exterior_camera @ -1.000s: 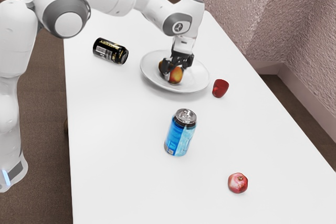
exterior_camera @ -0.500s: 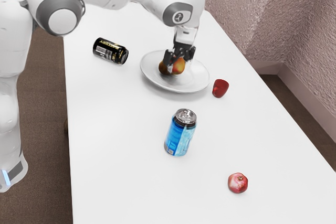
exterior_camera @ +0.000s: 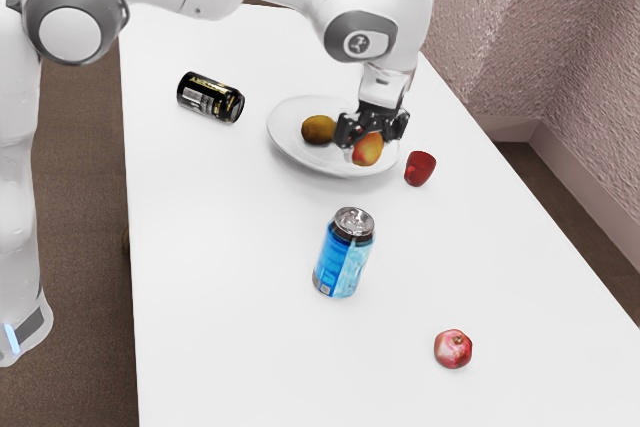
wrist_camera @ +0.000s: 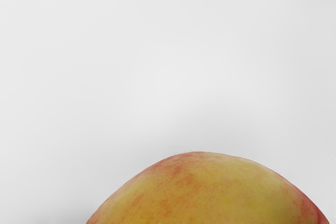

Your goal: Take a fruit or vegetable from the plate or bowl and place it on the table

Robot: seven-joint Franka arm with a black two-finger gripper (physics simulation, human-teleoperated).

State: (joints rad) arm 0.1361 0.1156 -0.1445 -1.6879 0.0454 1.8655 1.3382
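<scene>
The black two-finger gripper [exterior_camera: 368,135] clamps the oval red-and-yellow fruit [exterior_camera: 367,151] above the round white plate [exterior_camera: 290,153], toward its rim at the exterior view's right. The carry seems in hand; next, clear that rim and lower onto the white table [exterior_camera: 230,267].

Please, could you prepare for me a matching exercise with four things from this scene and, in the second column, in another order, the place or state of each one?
1. Black can
2. Blue can
3. Orange-red fruit
4. Brownish fruit

A. Held by the tool
B. Standing upright
C. Resting on the plate
D. Lying on its side

Right pairs: 1-D, 2-B, 3-A, 4-C
</scene>
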